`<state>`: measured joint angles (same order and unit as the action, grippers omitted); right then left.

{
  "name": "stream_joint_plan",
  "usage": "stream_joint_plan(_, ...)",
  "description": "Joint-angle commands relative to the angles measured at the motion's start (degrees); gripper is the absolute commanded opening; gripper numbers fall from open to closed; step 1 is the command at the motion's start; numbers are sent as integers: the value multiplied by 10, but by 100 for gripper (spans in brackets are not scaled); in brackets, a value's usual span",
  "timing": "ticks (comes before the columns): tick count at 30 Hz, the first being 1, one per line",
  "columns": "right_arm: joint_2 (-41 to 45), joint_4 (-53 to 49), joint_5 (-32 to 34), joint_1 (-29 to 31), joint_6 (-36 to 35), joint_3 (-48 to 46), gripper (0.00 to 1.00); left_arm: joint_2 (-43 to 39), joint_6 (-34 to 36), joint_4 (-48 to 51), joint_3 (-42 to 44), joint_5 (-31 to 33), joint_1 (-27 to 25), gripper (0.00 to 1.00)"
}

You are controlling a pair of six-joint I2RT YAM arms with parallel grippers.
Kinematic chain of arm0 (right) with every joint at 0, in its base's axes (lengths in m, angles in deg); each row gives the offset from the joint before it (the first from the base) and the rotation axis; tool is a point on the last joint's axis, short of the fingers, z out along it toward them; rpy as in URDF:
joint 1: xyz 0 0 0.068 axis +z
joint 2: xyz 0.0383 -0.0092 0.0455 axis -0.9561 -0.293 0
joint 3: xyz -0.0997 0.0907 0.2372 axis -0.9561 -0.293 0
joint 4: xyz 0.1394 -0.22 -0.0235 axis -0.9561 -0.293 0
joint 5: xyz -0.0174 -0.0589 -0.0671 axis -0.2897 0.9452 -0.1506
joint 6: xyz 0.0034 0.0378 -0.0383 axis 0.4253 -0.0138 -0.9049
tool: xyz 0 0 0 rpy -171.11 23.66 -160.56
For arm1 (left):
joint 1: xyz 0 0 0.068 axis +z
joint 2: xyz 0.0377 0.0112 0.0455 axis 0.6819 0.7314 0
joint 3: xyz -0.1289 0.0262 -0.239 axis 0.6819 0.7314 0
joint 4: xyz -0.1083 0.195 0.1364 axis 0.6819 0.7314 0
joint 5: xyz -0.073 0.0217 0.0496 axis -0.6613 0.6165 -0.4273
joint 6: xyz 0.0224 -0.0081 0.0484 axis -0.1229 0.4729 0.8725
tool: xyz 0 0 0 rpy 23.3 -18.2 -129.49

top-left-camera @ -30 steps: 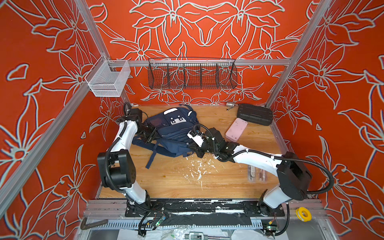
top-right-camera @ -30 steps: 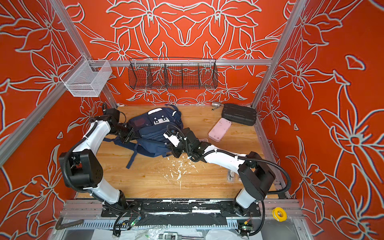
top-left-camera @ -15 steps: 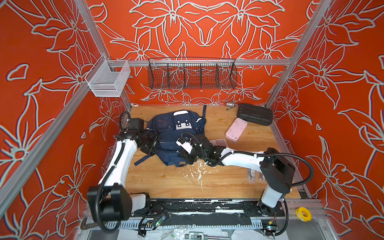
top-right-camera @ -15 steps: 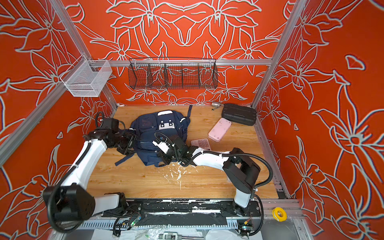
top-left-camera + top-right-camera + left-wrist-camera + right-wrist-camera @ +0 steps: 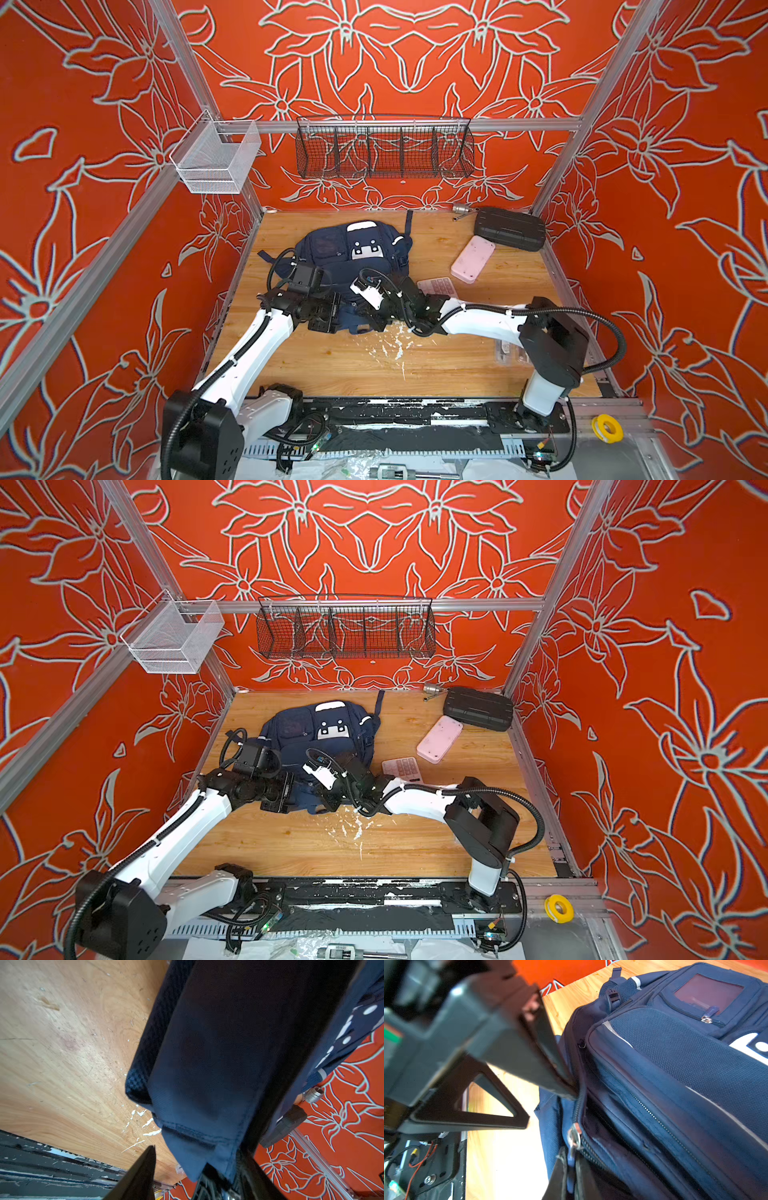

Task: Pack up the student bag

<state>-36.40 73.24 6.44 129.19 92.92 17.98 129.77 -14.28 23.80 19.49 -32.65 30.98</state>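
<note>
Orange floral walls, wooden surface [image 5: 415,365] with white flecks near front centre. Student bag [image 5: 353,257] lying flat, front up, left of centre toward back wall; so in both top views [image 5: 316,729]. Navy fabric, white/grey patch on front, silver strip near top edge, one strap pointing at back wall, near end bunched under both arms. Left hand [image 5: 330,318] at bag's near-left corner, right hand [image 5: 368,318] just beside it at near edge. Black hard case [image 5: 509,227], pink case [image 5: 473,259] and pink keypad [image 5: 436,286] right of bag, apart from it; seen whole in top views only.

Right wrist view only: zip teeth along bag side, silver zip pull [image 5: 574,1136], mesh panel, reddish see-through window pocket, grey reflective strips. Right hand [image 5: 572,1159] fingers together, tab of zip pull pinched between tips. Left hand [image 5: 548,1108] fingers apart, one tip pressed at zip seam, other just beside fabric over bare surface.

Left wrist view only: close-up navy flap with stitched hem hanging between spread fingers [image 5: 145,1167] of left hand; whether flap touches either finger, cannot tell. Patch and strips of bag partly in view at right edge there.
</note>
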Motion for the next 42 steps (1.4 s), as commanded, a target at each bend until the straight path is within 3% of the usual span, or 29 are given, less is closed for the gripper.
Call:
stream_joint_plan(1, 19, 39, 1, 15, -17, -7, 0, 21, -22, -16, -41, 41, -11, 62)
stream_joint_plan(10, 17, 64, 5, 17, 4, -27, 0, -68, -44, 18, -25, 127, -35, 66)
stream_joint_plan(15, 16, 59, 1, 21, -10, -24, 0, -14, -55, -36, -3, 99, -35, 67)
stream_joint_plan(19, 20, 55, 6, 24, -18, -22, 0, 38, -23, -32, -24, 102, -35, 66)
stream_joint_plan(22, 22, 53, 14, 24, -20, -20, 0, 41, -19, -26, -16, 113, -35, 58)
stream_joint_plan(25, 21, 55, 19, 24, -20, -19, 0, 33, -17, -54, 7, 106, -32, 35)
stream_joint_plan(30, 28, 47, 35, 23, -19, -26, 0, 48, 54, -51, -10, 78, -16, 0)
stream_joint_plan(35, 52, 28, 76, 12, -11, -42, 0, 69, 152, -11, -49, 13, 25, 0)
stream_joint_plan(42, 84, -2, 76, -50, 5, -69, 0, 56, 299, 64, -88, -76, 121, 0)
